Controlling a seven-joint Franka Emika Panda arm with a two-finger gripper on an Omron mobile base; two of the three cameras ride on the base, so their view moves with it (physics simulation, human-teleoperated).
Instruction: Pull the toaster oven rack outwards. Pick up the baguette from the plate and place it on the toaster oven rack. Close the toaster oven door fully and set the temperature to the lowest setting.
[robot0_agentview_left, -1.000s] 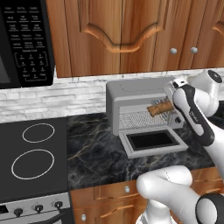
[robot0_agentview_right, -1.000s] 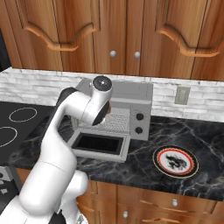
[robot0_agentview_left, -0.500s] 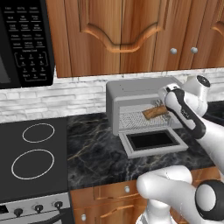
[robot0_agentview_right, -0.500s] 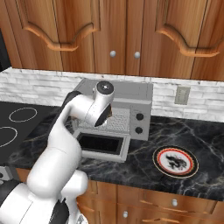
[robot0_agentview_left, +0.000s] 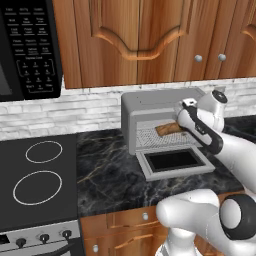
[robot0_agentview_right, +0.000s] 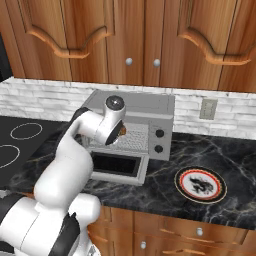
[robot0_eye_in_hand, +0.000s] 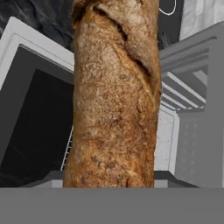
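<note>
The light-grey toaster oven (robot0_agentview_left: 150, 100) stands at the back of the counter, and its door (robot0_agentview_left: 172, 160) lies folded down flat in front. Inside the opening the wire rack (robot0_agentview_left: 149, 136) shows. My gripper (robot0_agentview_left: 181, 124) is at the right side of the opening, shut on the golden-brown baguette (robot0_agentview_left: 167, 129), which hangs just over the rack. In the hand view the baguette (robot0_eye_in_hand: 113, 100) runs up the middle, above the door's dark glass (robot0_eye_in_hand: 35, 131); my fingertips are hidden. The plate (robot0_agentview_right: 200, 184) with the reddish-brown rim sits bare on the counter right of the toaster oven (robot0_agentview_right: 150, 107).
Two dark knobs (robot0_agentview_right: 159, 133) sit on the oven's right front. A black microwave (robot0_agentview_left: 25, 50) hangs at upper left above the stovetop (robot0_agentview_left: 37, 170). Wooden cabinets run overhead. A wall outlet (robot0_agentview_right: 208, 108) is behind the plate. Dark marble counter (robot0_agentview_left: 105, 170) lies between stove and oven.
The arm has carried the baguette leftwards and deeper into the oven opening, over the rack. The grip has not changed and the door stays down.
</note>
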